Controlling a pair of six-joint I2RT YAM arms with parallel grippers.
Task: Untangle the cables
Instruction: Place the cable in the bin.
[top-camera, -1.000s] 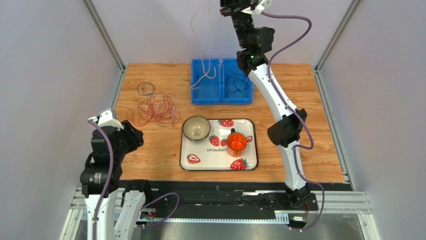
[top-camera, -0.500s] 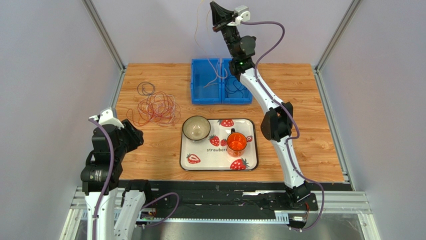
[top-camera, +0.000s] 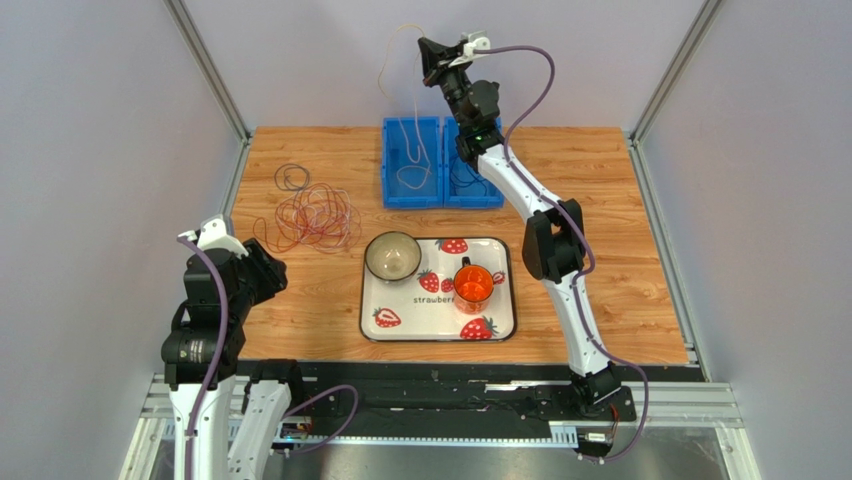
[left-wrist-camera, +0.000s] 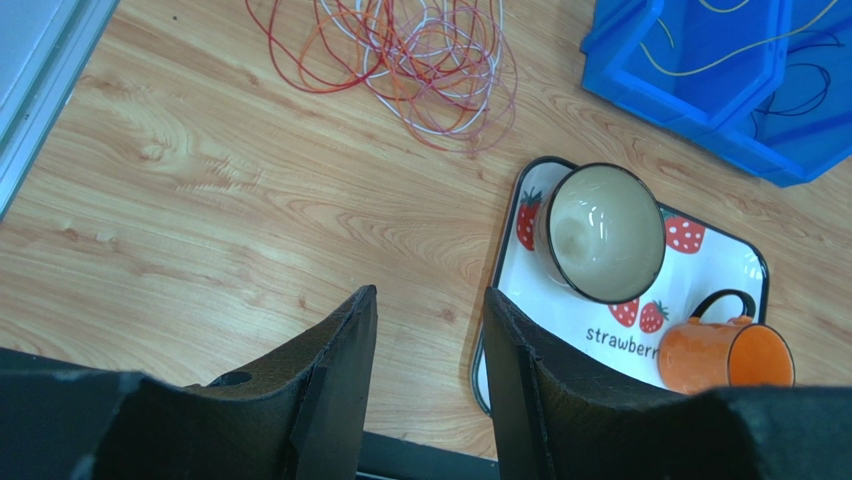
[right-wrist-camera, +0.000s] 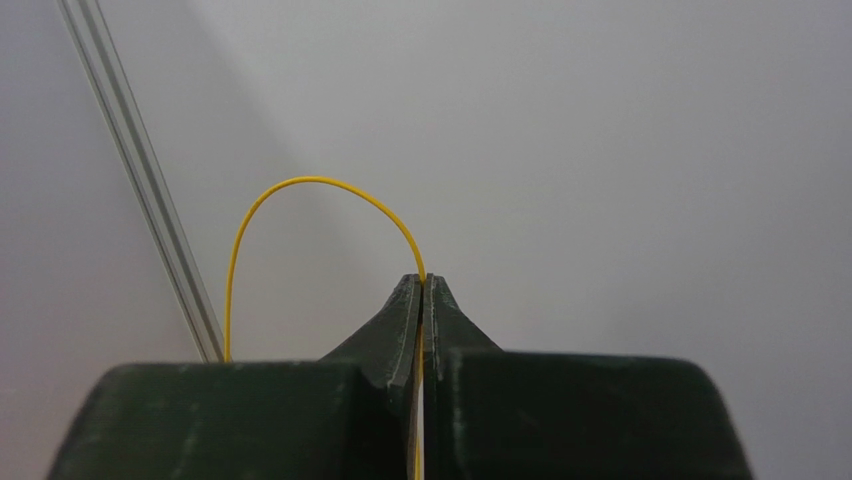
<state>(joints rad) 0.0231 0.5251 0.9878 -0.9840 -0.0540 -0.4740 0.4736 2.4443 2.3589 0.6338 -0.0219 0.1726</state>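
Right gripper: raised at upper centre of the top view, above the far edge of the table. Jaws pressed together on a yellow cable; in the right wrist view the strand arches up and left from the fingertips, then drops out of frame.

Top view: the same strand hangs down into the left compartment of the blue bin, where its lower end lies looped. A dark cable lies coiled in the right compartment.

Tangle of cables, red, orange and white loops, lies on the table left of the bin. A small dark loop sits just above it.

Left gripper: lower left, over bare wood. Jaws apart, nothing between them.

Tray, centre frame, carries a bowl and an orange mug.
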